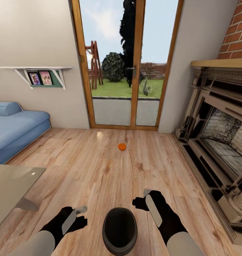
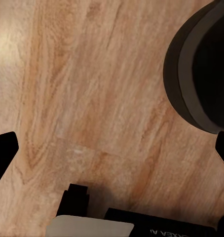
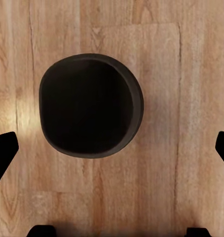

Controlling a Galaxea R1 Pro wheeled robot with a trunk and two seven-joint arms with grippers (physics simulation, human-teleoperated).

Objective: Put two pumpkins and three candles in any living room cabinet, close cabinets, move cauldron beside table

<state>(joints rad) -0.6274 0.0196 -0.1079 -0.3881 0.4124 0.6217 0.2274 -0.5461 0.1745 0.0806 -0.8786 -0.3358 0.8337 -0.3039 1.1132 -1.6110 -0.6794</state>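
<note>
The black cauldron (image 1: 119, 231) stands on the wood floor just in front of me, between my two arms. My right gripper (image 3: 112, 153) hangs open above it, and the cauldron's dark mouth (image 3: 90, 103) lies between the spread fingers. My left gripper (image 2: 112, 153) is open over bare floor, with the cauldron's rim (image 2: 201, 69) off to one side. In the head view the left gripper (image 1: 77, 212) and right gripper (image 1: 145, 199) flank the pot. One small orange pumpkin (image 1: 122, 146) sits on the floor further ahead, near the glass doors. Candles and cabinet are out of view.
A glass-topped table (image 1: 10, 188) juts in at the left, and a blue sofa (image 1: 14, 131) stands behind it. A stone fireplace (image 1: 220, 149) fills the right wall. Wood-framed glass doors (image 1: 126, 71) face me, to their left a wall shelf (image 1: 39, 73).
</note>
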